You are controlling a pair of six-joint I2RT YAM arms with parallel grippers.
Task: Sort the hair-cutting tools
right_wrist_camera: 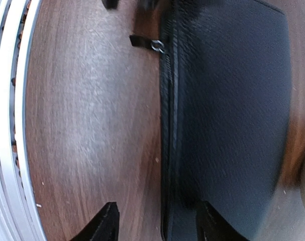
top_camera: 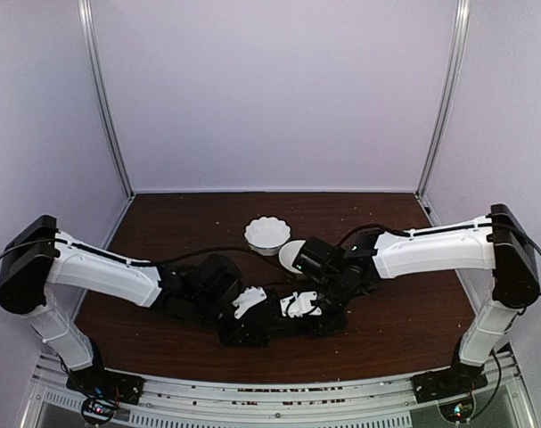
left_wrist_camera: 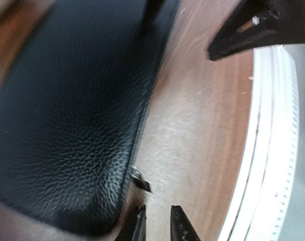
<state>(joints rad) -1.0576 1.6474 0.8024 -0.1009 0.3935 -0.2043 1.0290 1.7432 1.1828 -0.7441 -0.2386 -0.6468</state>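
Observation:
No scissors or clips show in any view; the hair-cutting tools are hidden or out of view. A black zip case [left_wrist_camera: 67,115] lies on the wooden table between both arms. In the left wrist view my left gripper [left_wrist_camera: 158,226] is open by a narrow gap with nothing in it, just short of the case's zip pull [left_wrist_camera: 140,181]. My right gripper [right_wrist_camera: 157,223] stands open and wide at the other end of the case [right_wrist_camera: 227,110]. One of its fingers is over the wood, the other over the leather, astride the zip edge. The zip pull [right_wrist_camera: 151,44] lies free at the far end.
Two white bowls stand behind the arms: a scalloped bowl [top_camera: 266,234] and a second bowl [top_camera: 290,256] partly covered by the right arm. The white rail [left_wrist_camera: 273,150] of the table's near edge runs close beside the case. Both wrists crowd the table's front middle.

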